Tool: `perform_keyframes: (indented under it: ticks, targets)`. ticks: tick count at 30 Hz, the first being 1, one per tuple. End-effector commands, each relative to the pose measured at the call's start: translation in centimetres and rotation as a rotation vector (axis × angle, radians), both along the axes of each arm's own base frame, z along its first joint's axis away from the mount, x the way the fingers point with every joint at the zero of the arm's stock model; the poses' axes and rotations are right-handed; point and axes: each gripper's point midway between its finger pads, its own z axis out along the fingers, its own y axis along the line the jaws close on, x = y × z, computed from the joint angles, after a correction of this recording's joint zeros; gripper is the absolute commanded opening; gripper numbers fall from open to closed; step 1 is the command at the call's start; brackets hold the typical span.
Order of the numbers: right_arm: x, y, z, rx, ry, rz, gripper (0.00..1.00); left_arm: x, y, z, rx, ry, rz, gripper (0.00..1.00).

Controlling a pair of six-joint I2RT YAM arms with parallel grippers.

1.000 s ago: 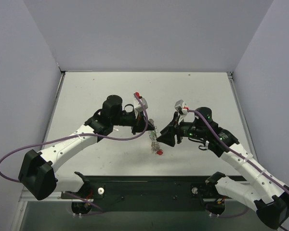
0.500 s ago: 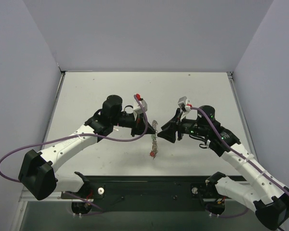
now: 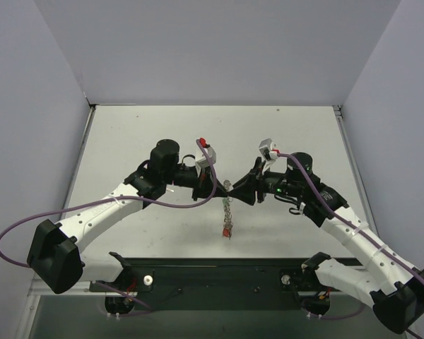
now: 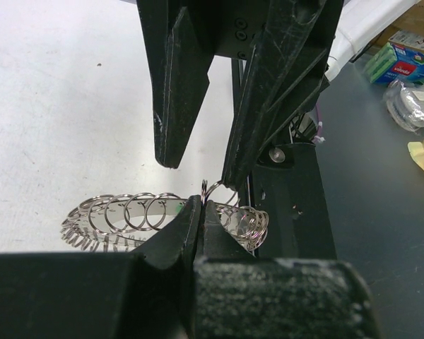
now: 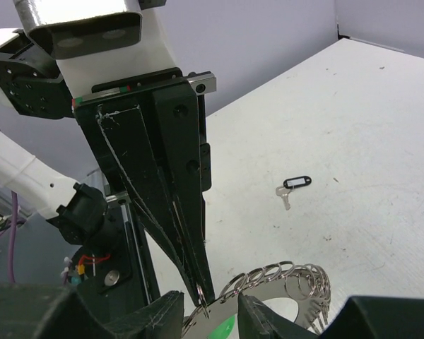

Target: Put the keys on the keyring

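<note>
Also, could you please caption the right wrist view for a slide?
Left gripper pinches a grey, coil-banded metal keyring between the fingers of the open right gripper; a black-headed key lies beyond.

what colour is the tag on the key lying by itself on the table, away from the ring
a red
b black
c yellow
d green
b: in the right wrist view the lone key on the table has a black tag and lies well apart from the ring.
</note>
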Motion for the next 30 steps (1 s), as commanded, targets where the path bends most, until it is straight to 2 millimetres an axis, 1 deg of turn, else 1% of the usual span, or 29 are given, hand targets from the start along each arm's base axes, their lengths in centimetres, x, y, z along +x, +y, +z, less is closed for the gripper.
perform_keyframes:
  ticks: [1, 12, 15, 16, 18, 19, 21, 27, 28, 29, 30]
  targets:
    - [0.1, 0.9, 2.1, 0.059, -0.052, 0.039, 0.35, 0.0, -0.5, 3.8, -0.097, -0.095, -0.030, 0.00]
    - [0.1, 1.1, 1.6, 0.063, -0.038, 0.044, 0.27, -0.2, -0.6, 4.4, -0.122, -0.090, -0.043, 0.00]
    - [0.0, 1.2, 1.5, 0.068, -0.032, 0.048, 0.23, -0.3, -0.6, 4.6, -0.133, -0.089, -0.048, 0.00]
    - [0.0, 1.2, 1.5, 0.069, -0.033, 0.050, 0.18, -0.4, -0.7, 4.6, -0.134, -0.085, -0.050, 0.00]
    - [0.0, 1.3, 1.5, 0.073, -0.031, 0.052, 0.12, -0.3, -0.7, 4.8, -0.139, -0.085, -0.048, 0.00]
    - [0.0, 1.3, 1.6, 0.073, -0.032, 0.052, 0.06, -0.4, -0.7, 4.8, -0.141, -0.086, -0.050, 0.00]
    - [0.0, 1.3, 1.6, 0.075, -0.032, 0.052, 0.00, -0.4, -0.6, 4.8, -0.140, -0.085, -0.048, 0.00]
    - [-0.2, 1.3, 2.2, 0.083, -0.043, 0.058, 0.00, -0.4, -0.5, 4.6, -0.139, -0.083, -0.032, 0.00]
    - [-0.2, 1.3, 2.2, 0.084, -0.044, 0.058, 0.00, -0.1, -0.4, 4.5, -0.133, -0.082, -0.014, 0.02]
    - [-0.3, 1.3, 2.3, 0.086, -0.046, 0.063, 0.00, -0.1, -0.3, 4.7, -0.134, -0.090, -0.003, 0.20]
    - [-0.3, 1.2, 2.5, 0.088, -0.049, 0.061, 0.00, 0.1, -0.1, 4.4, -0.126, -0.088, 0.014, 0.29]
